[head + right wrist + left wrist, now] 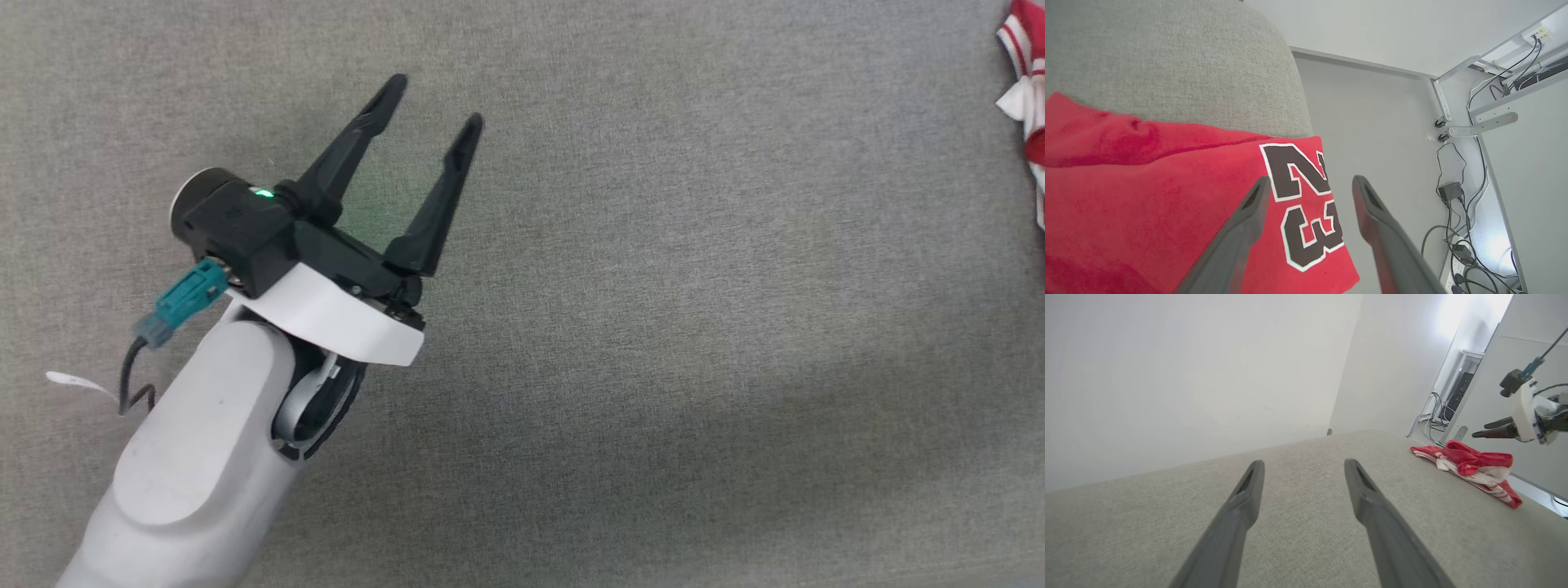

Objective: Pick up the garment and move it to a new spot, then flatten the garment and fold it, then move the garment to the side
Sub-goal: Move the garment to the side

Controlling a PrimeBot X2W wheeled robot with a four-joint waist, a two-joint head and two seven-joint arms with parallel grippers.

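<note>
Garment (1470,467): red, white striped trim, black white-outlined "23", crumpled at the grey surface's (653,327) right edge. Left gripper (435,102): jaws wide apart, empty, well clear of it. Right gripper (1311,179): jaws apart, empty, above the print.

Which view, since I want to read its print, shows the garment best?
The right wrist view: the garment is close and large, its black, white-outlined 23 sharp. The left wrist view shows it whole but small, crumpled near the grey surface's edge. The head view catches a red-and-white sliver at the picture's right edge.
</note>
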